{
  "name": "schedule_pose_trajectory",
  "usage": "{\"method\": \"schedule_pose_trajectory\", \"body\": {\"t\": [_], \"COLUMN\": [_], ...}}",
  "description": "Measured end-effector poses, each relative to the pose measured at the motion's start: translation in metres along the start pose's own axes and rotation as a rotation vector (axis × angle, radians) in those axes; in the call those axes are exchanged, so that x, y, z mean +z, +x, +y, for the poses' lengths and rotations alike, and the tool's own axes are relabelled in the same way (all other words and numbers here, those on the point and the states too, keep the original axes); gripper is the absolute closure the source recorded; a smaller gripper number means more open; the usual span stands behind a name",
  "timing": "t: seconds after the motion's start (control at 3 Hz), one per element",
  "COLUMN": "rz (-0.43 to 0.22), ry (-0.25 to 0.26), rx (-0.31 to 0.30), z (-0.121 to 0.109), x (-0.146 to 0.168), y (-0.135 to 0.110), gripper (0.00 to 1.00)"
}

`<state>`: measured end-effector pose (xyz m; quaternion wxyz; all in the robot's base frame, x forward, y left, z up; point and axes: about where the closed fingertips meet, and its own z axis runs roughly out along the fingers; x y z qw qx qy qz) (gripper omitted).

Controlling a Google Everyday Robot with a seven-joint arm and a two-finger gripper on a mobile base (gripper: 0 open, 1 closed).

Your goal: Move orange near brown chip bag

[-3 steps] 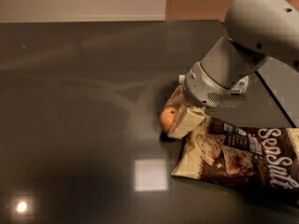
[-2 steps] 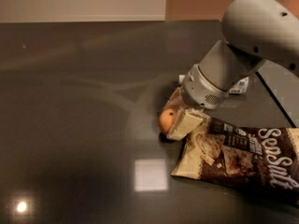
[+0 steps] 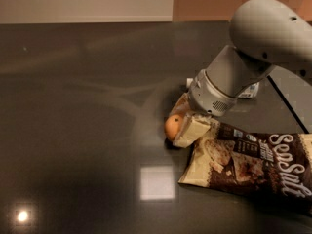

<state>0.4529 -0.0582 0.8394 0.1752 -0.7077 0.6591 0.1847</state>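
Camera view: the bag (image 3: 243,165) lay flat at lower right, its long axis running left to right and tilting slightly down, the "Sea Salt" lettering at the right end. The orange (image 3: 172,126) was round, and no stem dot showed. The table (image 3: 73,106) was dark and glossy, with a square glare patch (image 3: 157,183) below centre. A pale wall (image 3: 83,4) ran along the top edge. The gripper (image 3: 181,123) was low over the table just right of centre, its cream fingers (image 3: 195,129) open around the orange, one above and one below right. The orange sat just beside the bag's left end.
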Motion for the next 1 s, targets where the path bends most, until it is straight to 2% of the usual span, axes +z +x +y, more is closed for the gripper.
{"method": "schedule_pose_trajectory", "body": {"t": [0.33,0.67,1.0], "rz": [0.001,0.002,0.002], "ry": [0.001,0.001,0.001], "rx": [-0.003,-0.005,-0.005], "z": [0.0006,0.0012,0.0013], "x": [0.0000,0.0000,0.0000], "y": [-0.0012,-0.0024,-0.0024], "gripper": [0.12,0.00,0.00]}}
